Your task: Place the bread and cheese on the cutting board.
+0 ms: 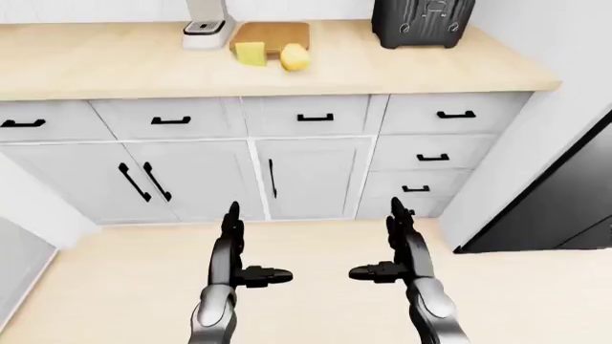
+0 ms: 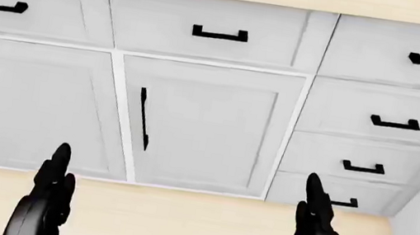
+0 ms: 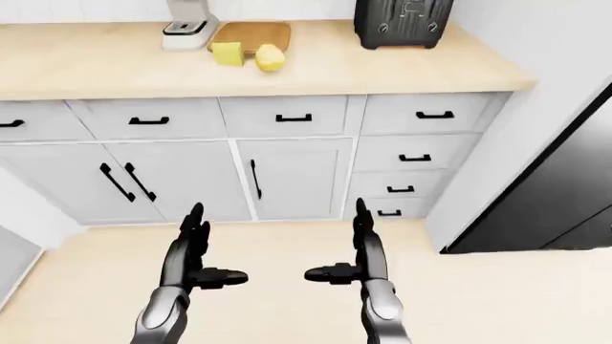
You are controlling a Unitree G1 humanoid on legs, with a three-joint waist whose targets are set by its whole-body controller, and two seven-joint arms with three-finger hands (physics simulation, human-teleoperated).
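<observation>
I'm standing off from the counter (image 1: pixel 115 72) with both hands up over the floor (image 1: pixel 316 244), and neither one has anything in it. My left hand (image 1: pixel 232 254) has its fingers straight and pointing up in the eye views, thumb sticking out sideways toward the other hand. My right hand (image 1: pixel 402 252) mirrors it: fingers straight up, thumb pointing inward at the left thumb. The two thumbs are apart, with bare floor between them. Both hands are fully spread, nothing touching them.

The task's things are all well above and beyond my hands in the left-eye view, up on the counter. The board (image 1: pixel 272 34) lies up and slightly to the right of my left hand, close by the wall. The cheese (image 1: pixel 250 53), a pale yellow block, sits at the board's lower left edge, just about straight above my left hand; I cannot tell whether it overlaps the board or only touches its edge. The bread (image 1: pixel 295 56), a rounded yellow lump, sits just right of the cheese at the board's lower right edge, above the gap between my hands.

Left of the board stands a white machine (image 1: pixel 207 23), touching or nearly touching it. A black toaster (image 1: pixel 422 21) stands well above my right hand. Below the counter, the cabinets (image 1: pixel 311 175) with black handles fill the space right above my fingertips. In the head view I see those cabinets and the tips of both hands. A dark appliance (image 1: pixel 565 208) stands off to the right of my right hand.
</observation>
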